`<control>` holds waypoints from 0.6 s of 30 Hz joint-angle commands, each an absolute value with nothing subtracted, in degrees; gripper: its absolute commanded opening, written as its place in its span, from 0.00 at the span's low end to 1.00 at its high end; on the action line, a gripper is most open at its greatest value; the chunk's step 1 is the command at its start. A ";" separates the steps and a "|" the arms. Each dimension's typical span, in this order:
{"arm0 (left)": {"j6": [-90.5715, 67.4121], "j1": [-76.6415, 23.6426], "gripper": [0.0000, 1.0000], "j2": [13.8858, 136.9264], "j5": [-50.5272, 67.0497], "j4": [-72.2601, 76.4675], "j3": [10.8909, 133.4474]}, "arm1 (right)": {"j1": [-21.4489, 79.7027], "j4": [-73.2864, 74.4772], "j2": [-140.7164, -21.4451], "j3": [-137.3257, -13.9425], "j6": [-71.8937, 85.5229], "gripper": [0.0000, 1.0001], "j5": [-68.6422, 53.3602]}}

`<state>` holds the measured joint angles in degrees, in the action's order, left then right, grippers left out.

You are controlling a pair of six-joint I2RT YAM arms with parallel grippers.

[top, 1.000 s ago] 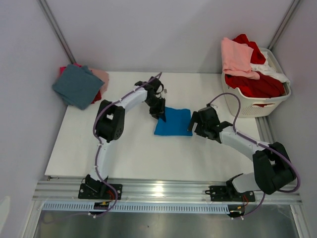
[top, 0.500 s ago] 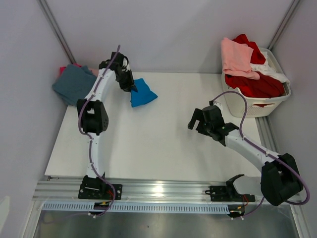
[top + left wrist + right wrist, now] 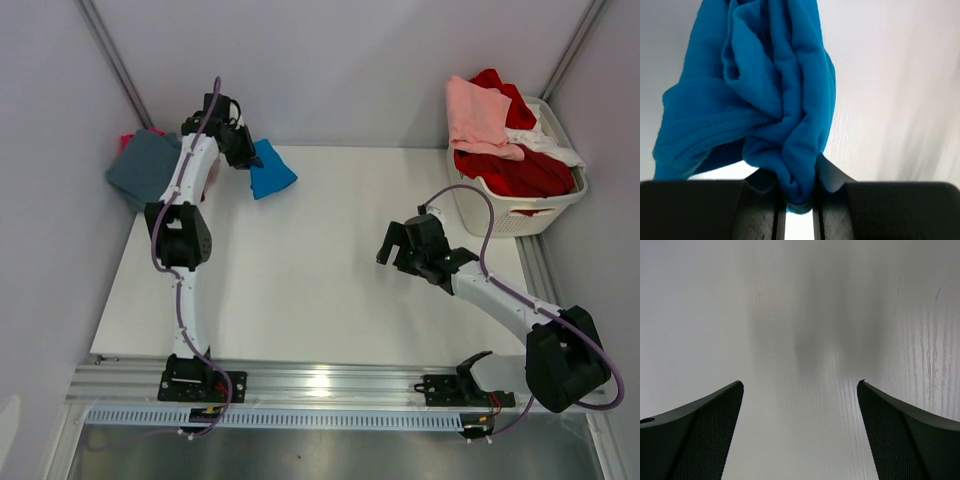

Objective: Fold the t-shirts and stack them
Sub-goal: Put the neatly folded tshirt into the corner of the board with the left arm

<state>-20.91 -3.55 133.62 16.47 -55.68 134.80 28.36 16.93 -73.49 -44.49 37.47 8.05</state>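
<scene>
Blue t-shirt: bunched, pinched in left jaws, nearly closed on cloth, at far-left of surface, just beside folded teal t-shirt topping corner stack. Right jaws: wide open, empty, over bare surface mid-right. Basket, far right: red tee, pink tee, white tee heaped in.

White slatted laundry basket parked at the far right of a plain white table, right up by the side wall. Silver aluminium rail along the near edge, slotted white cable duct just below. Grey walls all round, slanted metal post back left.
</scene>
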 commanded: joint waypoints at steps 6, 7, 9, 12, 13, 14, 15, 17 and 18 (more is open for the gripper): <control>-20.83 3.59 0.00 128.06 14.76 -44.57 137.90 | 30.14 18.81 -72.77 -45.53 36.12 1.00 8.61; -21.09 4.30 0.00 128.14 15.29 -43.86 138.07 | 30.41 18.90 -72.86 -45.61 36.12 1.00 8.53; -21.18 5.97 0.00 127.36 17.13 -40.63 137.20 | 31.20 19.16 -73.12 -45.88 36.21 0.99 9.05; -22.76 7.73 0.00 123.67 20.03 -34.56 132.46 | 32.51 18.81 -73.74 -46.49 36.30 0.99 9.58; -24.42 9.04 0.00 122.44 20.74 -29.84 131.15 | 32.87 18.81 -74.44 -46.67 36.47 1.00 9.75; -25.39 9.66 0.00 121.30 21.18 -27.53 127.22 | 33.31 18.81 -74.97 -47.02 36.56 0.99 10.10; -26.36 10.28 0.00 118.59 22.31 -25.07 125.96 | 33.75 18.81 -75.41 -47.80 36.56 1.00 10.37; -30.05 12.39 0.00 115.68 23.90 -15.85 121.48 | 35.15 18.63 -77.07 -48.51 36.65 1.00 10.72; -31.19 13.44 0.00 113.58 26.17 -12.86 119.12 | 35.85 18.63 -77.69 -49.47 36.74 1.00 11.42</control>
<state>-25.74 11.51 124.18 19.70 -30.98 122.23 34.17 19.11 -75.92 -45.71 37.26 9.17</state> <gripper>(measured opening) 0.218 0.993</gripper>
